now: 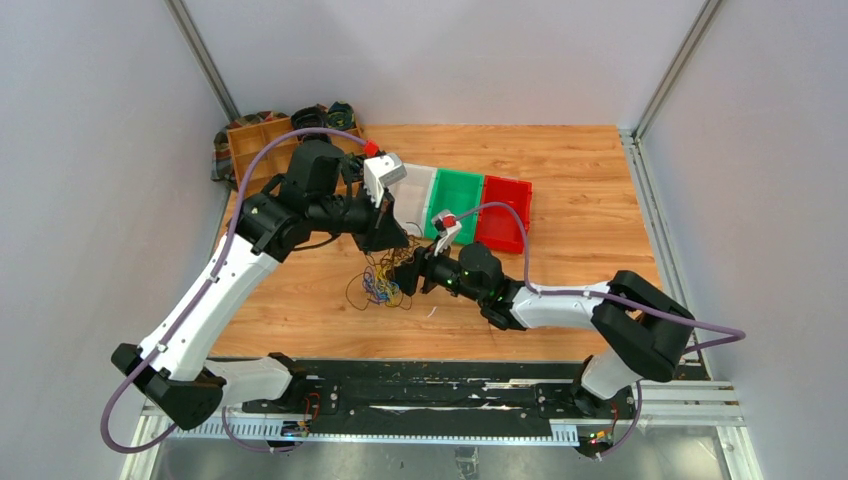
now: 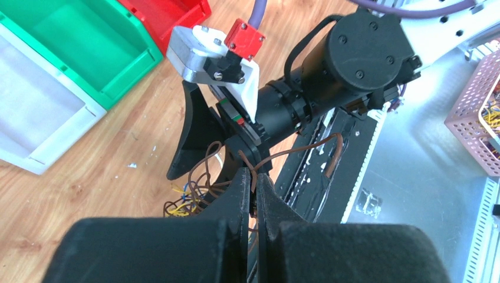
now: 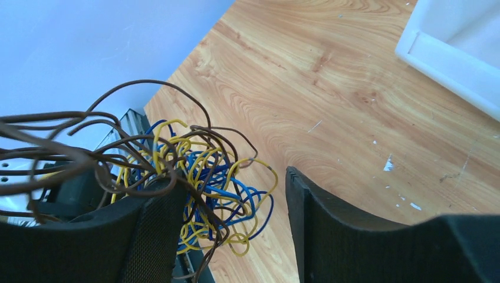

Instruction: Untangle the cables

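Left pincer point(image 2: 253, 184) is together, clamped on one brown wire point(image 2: 306, 145). The wire comes out of the tips and loops off to the side, and no gap shows between the fingers point(image 2: 236, 203). Right pincer point(image 3: 233, 180) is wide apart and grips nothing. The cables point(image 3: 206, 177) are a brown/yellow/blue tangle bunched against and over one of its fingers point(image 3: 150, 236), with a few loops spilling into the gap. The other finger point(image 3: 336, 230) stands apart from the wires. Several brown strands fan out past the outer side of the draped finger. From the top camera the tangle sits just ahead of the right pincer's tips and directly under the left pincer, with the two pincers close together, the left one angled down over the right. Cannot tell whether the bundle rests on the worktop point(image 1: 580, 200) or hangs just off it. A white bin point(image 3: 454, 53) lies beyond the right pincer, on its open-finger side. A green bin point(image 1: 460, 205) and a red bin point(image 1: 505, 212) follow next to it in a row, all well apart from the tangle. Small white flecks dot the wood between the right pincer and the white bin.
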Robot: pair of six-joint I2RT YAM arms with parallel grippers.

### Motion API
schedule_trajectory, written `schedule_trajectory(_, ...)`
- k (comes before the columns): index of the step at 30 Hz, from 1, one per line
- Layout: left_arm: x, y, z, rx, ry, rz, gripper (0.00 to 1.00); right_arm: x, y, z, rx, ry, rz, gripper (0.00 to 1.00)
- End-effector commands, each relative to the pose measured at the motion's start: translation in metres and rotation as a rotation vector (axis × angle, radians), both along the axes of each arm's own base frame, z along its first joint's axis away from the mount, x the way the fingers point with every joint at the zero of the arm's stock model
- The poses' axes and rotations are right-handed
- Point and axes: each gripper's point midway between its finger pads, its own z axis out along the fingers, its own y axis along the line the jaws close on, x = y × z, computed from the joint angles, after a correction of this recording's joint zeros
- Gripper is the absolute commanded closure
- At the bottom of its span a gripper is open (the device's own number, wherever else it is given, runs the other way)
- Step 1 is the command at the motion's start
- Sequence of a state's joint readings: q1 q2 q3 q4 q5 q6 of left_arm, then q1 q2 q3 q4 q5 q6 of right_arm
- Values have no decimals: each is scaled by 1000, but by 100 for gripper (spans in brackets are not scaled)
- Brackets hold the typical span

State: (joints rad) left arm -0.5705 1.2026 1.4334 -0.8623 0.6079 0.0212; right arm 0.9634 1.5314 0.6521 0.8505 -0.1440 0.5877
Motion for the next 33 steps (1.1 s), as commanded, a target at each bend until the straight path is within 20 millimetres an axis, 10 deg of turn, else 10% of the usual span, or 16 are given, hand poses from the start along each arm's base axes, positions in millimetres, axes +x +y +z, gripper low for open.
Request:
schedule_trajectory(1,0,-5,31,-74,-43,-13,99,4,3,0,7,-15,-55,43)
schedule_trajectory(20,24,62,150,-133,-389,172,99,2,-96,-107,-243,57,-332,58)
schedule_trajectory(33,57,131,234,-37,-807,542,99,-11,-139,-122,-286,70,-415,52)
